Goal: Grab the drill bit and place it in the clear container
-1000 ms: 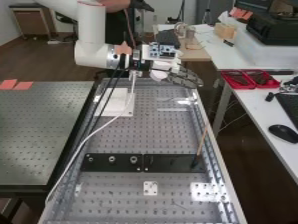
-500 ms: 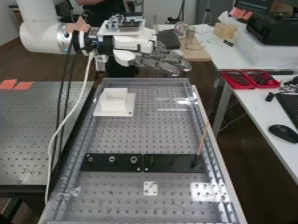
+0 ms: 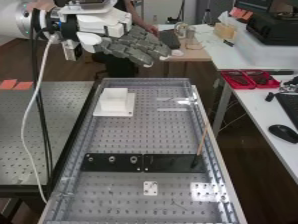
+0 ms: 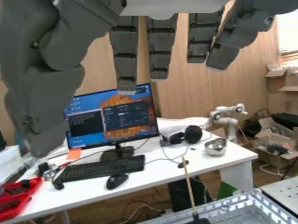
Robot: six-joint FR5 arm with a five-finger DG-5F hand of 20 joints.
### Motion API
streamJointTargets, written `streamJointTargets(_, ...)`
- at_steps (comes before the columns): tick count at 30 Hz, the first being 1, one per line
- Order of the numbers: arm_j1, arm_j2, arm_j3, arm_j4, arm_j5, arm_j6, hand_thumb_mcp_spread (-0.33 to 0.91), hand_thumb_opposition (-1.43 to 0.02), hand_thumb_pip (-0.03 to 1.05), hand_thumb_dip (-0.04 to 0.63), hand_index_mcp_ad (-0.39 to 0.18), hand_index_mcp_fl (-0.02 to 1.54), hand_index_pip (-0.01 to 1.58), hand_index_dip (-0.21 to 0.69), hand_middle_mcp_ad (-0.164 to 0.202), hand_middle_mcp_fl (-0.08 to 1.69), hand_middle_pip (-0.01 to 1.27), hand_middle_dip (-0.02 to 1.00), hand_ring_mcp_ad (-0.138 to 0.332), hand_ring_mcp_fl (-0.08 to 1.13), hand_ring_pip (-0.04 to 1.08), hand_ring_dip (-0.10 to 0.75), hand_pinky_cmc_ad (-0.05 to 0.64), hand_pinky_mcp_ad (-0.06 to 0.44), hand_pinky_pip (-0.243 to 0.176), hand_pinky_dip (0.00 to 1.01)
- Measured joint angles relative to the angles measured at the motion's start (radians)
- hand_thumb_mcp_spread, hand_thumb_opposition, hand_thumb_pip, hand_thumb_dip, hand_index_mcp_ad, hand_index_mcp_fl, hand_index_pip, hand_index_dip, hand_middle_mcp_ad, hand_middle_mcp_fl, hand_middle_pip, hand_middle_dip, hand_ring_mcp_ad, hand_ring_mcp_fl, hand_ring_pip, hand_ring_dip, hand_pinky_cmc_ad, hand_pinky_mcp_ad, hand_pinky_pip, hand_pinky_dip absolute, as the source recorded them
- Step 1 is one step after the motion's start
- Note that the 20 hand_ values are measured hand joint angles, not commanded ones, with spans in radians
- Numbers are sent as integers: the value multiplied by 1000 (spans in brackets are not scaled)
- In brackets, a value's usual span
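Hand point(image 3: 136, 47) shifted toward the left edge of the bench point(image 3: 126, 195); fingers straight, slightly spread, empty. Grasp and placement apparently both done.

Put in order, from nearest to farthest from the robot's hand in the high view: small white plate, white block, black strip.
1. White block: nearest to the hand, at the board's far end, left in the view.
2. Black strip: lying across the board.
3. Small white plate: on the camera's side of the strip.
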Motion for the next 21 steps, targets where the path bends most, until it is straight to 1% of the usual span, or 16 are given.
streamJointTargets(2, -5, 20, -5, 0, -9, -1, 318, -696, 340, 129, -87, 239, 134, 281, 58, 152, 108, 218, 175, -7, 119, 75, 265, 131, -59, 367)
streamJointTargets(3, -7, 28, -8, 0, -24, -2, 316, -696, 340, 122, -89, 234, 119, 283, 61, 152, 108, 218, 183, -3, 119, 75, 262, 148, -61, 380)
streamJointTargets(4, -8, 33, -10, -1, -43, -3, 297, -679, 332, 113, -91, 227, 117, 283, 56, 152, 108, 218, 188, -3, 115, 79, 265, 148, -61, 382)
streamJointTargets(5, -8, 34, -11, -1, -48, -3, 305, -675, 314, 98, -99, 222, 103, 283, 63, 152, 108, 218, 201, -3, 119, 75, 265, 157, -61, 405)
streamJointTargets(6, -10, 41, -14, -3, -55, -5, 284, -667, 298, 79, -99, 220, 101, 283, 63, 152, 108, 218, 199, -3, 119, 75, 265, 166, -61, 410)
streamJointTargets(7, -11, 49, -15, -6, -52, -6, 291, -656, 283, 66, -93, 218, 101, 283, 63, 152, 108, 218, 195, -5, 115, 75, 265, 168, -61, 417)
streamJointTargets(10, -17, 62, -15, -28, -46, -5, 271, -620, 283, 54, -68, 173, 98, 283, 79, 87, 108, 218, 204, -10, 119, 75, 267, 164, -61, 428)
streamJointTargets(11, -18, 63, -15, -32, -50, -4, 262, -620, 267, 52, -66, 169, 87, 283, 87, 87, 108, 218, 216, -12, 119, 75, 267, 175, -61, 428)
streamJointTargets(12, -18, 64, -14, -38, -61, -1, 260, -620, 257, 51, -70, 154, 87, 283, 87, 89, 108, 216, 213, -10, 117, 75, 265, 185, -58, 428)
streamJointTargets(13, -18, 65, -13, -45, -69, 4, 239, -620, 250, 49, -73, 152, 86, 283, 80, 89, 106, 215, 213, -10, 117, 75, 267, 180, -68, 426)
streamJointTargets(14, -18, 65, -13, -48, -70, 7, 227, -620, 232, 33, -75, 154, 82, 281, 84, 73, 105, 211, 213, -10, 119, 75, 262, 195, -75, 429)
streamJointTargets(15, -17, 65, -12, -55, -67, 13, 223, -618, 218, 23, -66, 119, 82, 281, 87, 54, 108, 215, 216, -10, 119, 75, 269, 202, -77, 429)
streamJointTargets(17, -13, 65, -12, -62, -66, 19, 227, -621, 216, 23, -63, 66, 86, 284, 87, 23, 105, 199, 239, -12, 115, 77, 279, 195, -79, 422)
streamJointTargets(19, -10, 65, -12, -65, -75, 21, 215, -621, 216, 23, -63, 70, 86, 288, 86, 9, 106, 185, 237, -16, 113, 73, 283, 215, -80, 405)
streamJointTargets(20, -5, 65, -12, -66, -86, 21, 215, -621, 216, 23, -63, 70, 87, 291, 86, 0, 110, 187, 237, -16, 112, 72, 300, 215, -80, 391)
streamJointTargets(21, 1, 65, -12, -69, -92, 21, 215, -621, 216, 23, -63, 70, 87, 291, 86, 2, 113, 169, 239, -16, 120, 66, 295, 215, -87, 380)
